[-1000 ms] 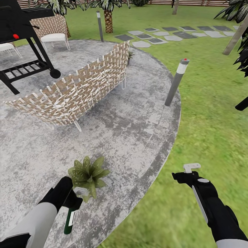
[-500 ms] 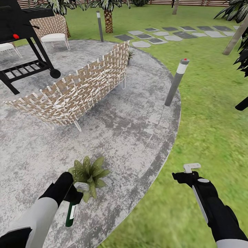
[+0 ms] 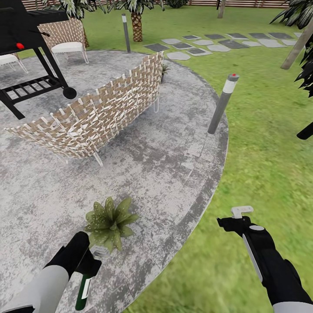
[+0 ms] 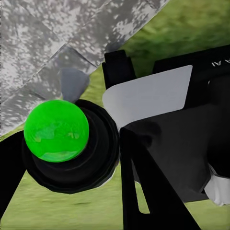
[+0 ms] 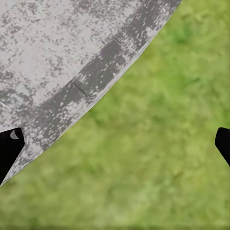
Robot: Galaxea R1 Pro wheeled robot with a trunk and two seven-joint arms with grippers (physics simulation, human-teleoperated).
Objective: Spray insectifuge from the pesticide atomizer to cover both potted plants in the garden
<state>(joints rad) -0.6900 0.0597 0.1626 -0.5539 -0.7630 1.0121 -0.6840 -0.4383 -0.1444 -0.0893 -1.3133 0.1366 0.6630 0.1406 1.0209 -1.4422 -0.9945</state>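
— Spraying is the step, I'd judge: the left pincer (image 3: 89, 265) is clenched on the spray bottle (image 3: 82, 290), which hangs just beside the nearer potted plant (image 3: 108, 222) at the patio's (image 3: 174, 143) near edge.

— And next?

— Turn the nozzle onto those leaves. A second plant (image 3: 164, 69) sits behind the wicker seat (image 3: 95, 117). Its pot is hidden; the nearer grey pot (image 3: 101, 251) holds the rosette.

— Right pincer (image 3: 232, 218)?

— Released, over the lawn (image 3: 261, 143).

The potted plant (image 3: 109, 222) has pale-speckled green leaves, the pesticide atomizer (image 3: 83, 290) is dark green, and the patio (image 3: 165, 148) is mottled grey.
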